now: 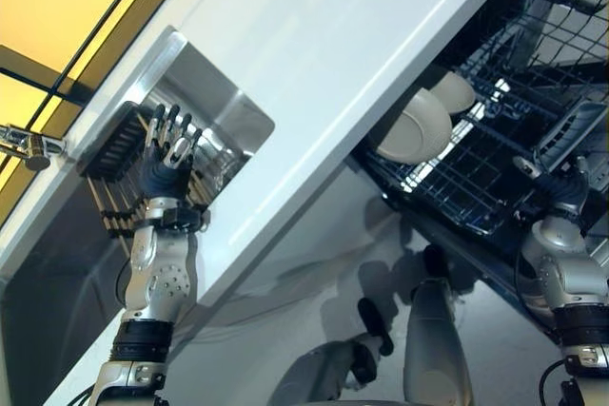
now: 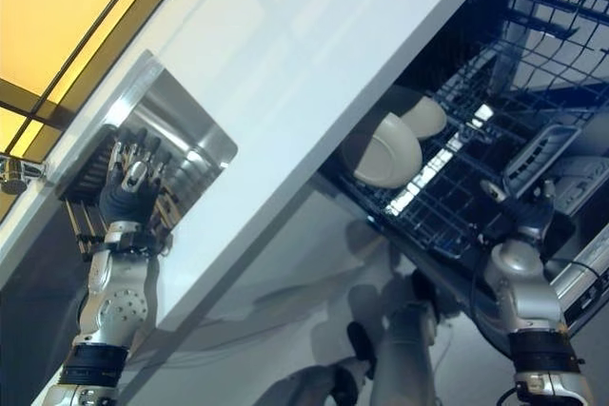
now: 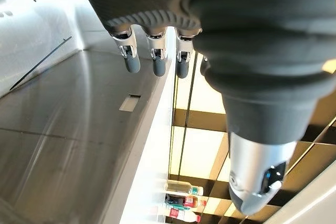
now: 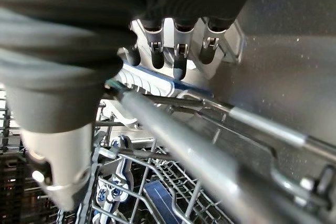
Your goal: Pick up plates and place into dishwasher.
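Note:
Two cream plates (image 1: 414, 127) (image 1: 453, 90) stand on edge in the dishwasher's dark wire rack (image 1: 476, 187). My left hand (image 1: 166, 154) hovers open, fingers spread, over a dark slatted rack (image 1: 114, 145) inside the steel sink (image 1: 228, 111); it holds nothing. In the left wrist view its fingers (image 3: 155, 59) hang straight above the sink's steel wall (image 3: 63, 129). My right hand (image 1: 569, 195) is at the near edge of the dishwasher rack. Its fingers (image 4: 176, 51) are relaxed above a metal rail (image 4: 173, 129), with nothing in them.
A white countertop (image 1: 333, 45) runs between the sink and the open dishwasher. A faucet (image 1: 29, 146) juts out beside the sink. A grey plastic holder (image 1: 571, 130) sits in the rack near my right hand. Several bottles (image 3: 181, 200) stand beyond the counter.

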Tool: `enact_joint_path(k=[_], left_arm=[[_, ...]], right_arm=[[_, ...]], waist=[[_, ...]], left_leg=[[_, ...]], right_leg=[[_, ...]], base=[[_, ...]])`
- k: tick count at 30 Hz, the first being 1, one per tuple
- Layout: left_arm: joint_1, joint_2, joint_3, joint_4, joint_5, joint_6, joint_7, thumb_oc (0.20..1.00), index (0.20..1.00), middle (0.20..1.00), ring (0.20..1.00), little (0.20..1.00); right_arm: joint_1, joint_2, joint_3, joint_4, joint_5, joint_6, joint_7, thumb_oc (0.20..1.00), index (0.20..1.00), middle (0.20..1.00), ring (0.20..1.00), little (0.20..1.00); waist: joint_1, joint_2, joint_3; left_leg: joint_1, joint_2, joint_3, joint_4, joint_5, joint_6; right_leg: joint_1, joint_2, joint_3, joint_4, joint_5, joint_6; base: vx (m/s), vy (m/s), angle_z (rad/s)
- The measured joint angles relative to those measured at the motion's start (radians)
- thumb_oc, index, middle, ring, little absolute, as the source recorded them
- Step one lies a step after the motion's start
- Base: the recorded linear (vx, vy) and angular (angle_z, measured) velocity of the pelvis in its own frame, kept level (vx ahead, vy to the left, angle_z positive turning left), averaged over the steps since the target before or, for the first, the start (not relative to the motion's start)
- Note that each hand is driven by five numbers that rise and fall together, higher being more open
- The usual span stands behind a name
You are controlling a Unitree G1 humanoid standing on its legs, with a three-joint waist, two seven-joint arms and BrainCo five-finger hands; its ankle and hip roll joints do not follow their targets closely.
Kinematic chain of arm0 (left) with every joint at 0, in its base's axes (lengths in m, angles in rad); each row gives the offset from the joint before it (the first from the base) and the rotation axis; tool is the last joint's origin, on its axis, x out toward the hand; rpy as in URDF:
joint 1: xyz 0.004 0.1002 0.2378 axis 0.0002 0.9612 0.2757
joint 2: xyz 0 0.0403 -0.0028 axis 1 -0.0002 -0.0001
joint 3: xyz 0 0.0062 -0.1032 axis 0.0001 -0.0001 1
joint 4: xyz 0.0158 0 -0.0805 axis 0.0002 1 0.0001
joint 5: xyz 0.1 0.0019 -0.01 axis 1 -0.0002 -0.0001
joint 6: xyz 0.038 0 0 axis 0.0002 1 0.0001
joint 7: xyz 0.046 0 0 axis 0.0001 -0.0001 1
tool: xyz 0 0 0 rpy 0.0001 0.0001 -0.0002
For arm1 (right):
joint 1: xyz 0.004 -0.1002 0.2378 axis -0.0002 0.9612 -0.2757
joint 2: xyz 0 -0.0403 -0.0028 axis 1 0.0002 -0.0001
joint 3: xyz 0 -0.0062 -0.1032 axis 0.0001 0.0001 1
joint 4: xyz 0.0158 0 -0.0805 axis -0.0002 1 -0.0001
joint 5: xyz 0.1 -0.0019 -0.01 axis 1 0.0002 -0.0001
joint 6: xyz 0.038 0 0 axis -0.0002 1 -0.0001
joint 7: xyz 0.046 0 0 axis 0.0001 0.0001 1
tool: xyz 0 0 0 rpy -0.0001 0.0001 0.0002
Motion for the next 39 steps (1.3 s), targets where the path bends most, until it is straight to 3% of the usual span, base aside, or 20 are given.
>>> enact_joint_path(k=[7,13,20,26,35,39], left_arm=[[-0.019,0.015,-0.003,-0.003,0.0,0.041,0.004,1.0,1.0,1.0,1.0,1.0],[-0.043,0.032,-0.012,-0.009,0.0,0.037,0.013,1.0,1.0,1.0,1.0,1.0],[-0.092,0.031,-0.039,0.006,-0.001,0.032,0.013,1.0,1.0,1.0,1.0,1.0],[-0.093,0.03,-0.04,0.014,-0.027,0.03,0.01,1.0,1.0,1.0,1.0,1.0],[-0.077,0.026,-0.038,0.029,-0.027,0.033,-0.015,1.0,1.0,1.0,1.0,1.0],[-0.034,0.022,-0.034,0.029,-0.027,0.044,-0.026,1.0,1.0,1.0,1.0,1.0]], right_arm=[[-0.088,-0.09,0.036,0.064,0.01,0.114,0.199,1.0,1.0,1.0,1.0,1.0],[-0.175,-0.112,0.145,0.074,0.007,0.136,0.342,1.0,1.0,1.0,1.0,1.0],[-0.224,-0.111,0.279,0.031,-0.027,0.141,0.481,1.0,1.0,1.0,1.0,1.0],[-0.289,-0.091,0.363,-0.04,-0.071,0.157,0.609,1.0,1.0,1.0,1.0,1.0],[-0.253,-0.12,0.379,-0.048,-0.181,0.184,0.661,1.0,1.0,1.0,1.0,1.0],[-0.173,-0.119,0.332,-0.079,-0.209,0.184,0.681,1.0,1.0,1.0,1.0,1.0]], waist=[[-0.001,-0.008,0.006],[0.007,-0.014,0.011],[0.06,-0.015,0.011],[0.093,-0.015,0.011],[0.106,-0.028,0.021],[0.108,-0.034,0.025]], left_leg=[[-0.022,0.002,-0.043,0.03,-0.008,-0.005],[-0.081,0.014,-0.083,0.073,-0.017,-0.01],[-0.105,0.024,-0.134,0.089,-0.016,-0.02],[-0.096,0.026,-0.161,0.085,-0.011,-0.03],[-0.005,0.044,-0.183,0.016,0.006,-0.042],[0.061,0.06,-0.183,-0.022,0.014,-0.044]], right_leg=[[-0.001,-0.006,-0.015,0.002,0.002,-0.002],[-0.028,-0.014,-0.056,0.007,0.002,-0.002],[-0.033,-0.014,-0.102,0.01,0.001,-0.004],[-0.011,-0.018,-0.134,0.021,0.002,-0.046],[0.086,-0.01,-0.174,-0.029,0.0,-0.048],[0.159,0.003,-0.197,-0.067,-0.001,-0.046]], base=[[-0.02,-0.027,0.01],[-0.05,-0.013,0.07],[-0.03,0.021,0.07],[-0.02,0.025,0.17],[-0.03,-0.01,0.06],[0.01,-0.039,0.1]])
